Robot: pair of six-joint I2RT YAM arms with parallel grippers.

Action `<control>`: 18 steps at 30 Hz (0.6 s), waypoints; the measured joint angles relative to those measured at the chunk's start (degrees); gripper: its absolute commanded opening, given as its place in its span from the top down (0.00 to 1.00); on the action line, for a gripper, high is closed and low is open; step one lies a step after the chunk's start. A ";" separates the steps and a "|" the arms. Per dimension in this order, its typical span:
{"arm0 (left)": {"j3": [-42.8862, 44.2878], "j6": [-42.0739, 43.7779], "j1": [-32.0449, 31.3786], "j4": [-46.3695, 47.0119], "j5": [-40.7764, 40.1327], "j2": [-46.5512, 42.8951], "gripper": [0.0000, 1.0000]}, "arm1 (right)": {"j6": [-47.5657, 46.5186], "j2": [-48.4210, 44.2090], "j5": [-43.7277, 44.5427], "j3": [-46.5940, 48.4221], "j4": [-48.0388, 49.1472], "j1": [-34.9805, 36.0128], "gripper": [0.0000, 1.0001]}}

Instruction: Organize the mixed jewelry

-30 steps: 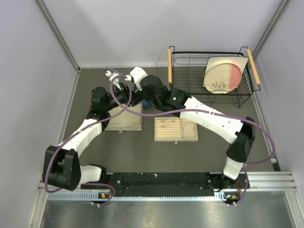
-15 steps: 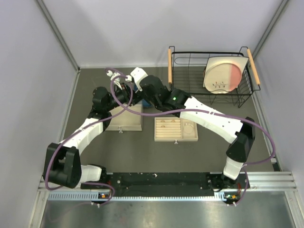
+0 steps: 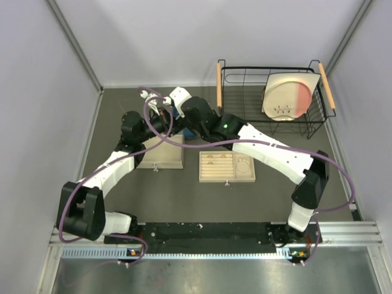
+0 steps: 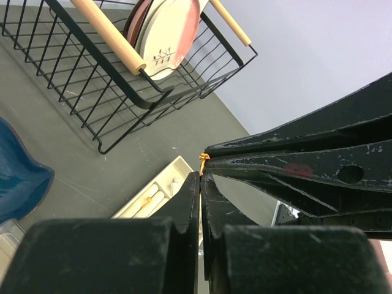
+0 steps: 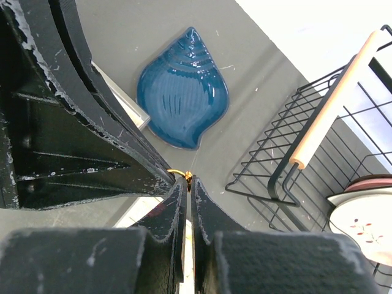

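Note:
A tiny gold ring hangs in the air between the two grippers' tips. My right gripper is shut on its beaded end. My left gripper is shut too, with the same ring pinched at its tips. In the top view the two grippers meet tip to tip above the far end of the closed wooden box. The pale slotted tray lies to the right of the box. Three gold rings sit in the tray slots. A large pale hoop lies at the tray's right end.
A blue shell-shaped dish lies on the grey table beneath the grippers. The black wire rack with wooden handles holds a pink-and-cream plate at the back right. Grey walls close in the left, right and back.
The left gripper has shut, its fingers now closed on the ring that the right gripper holds. Both arms have stayed almost in place.

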 measured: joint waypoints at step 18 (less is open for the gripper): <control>3.30 4.00 3.15 2.34 15.39 4.31 1.00 | 1.86 -13.51 -29.62 -3.93 -0.63 -13.40 0.53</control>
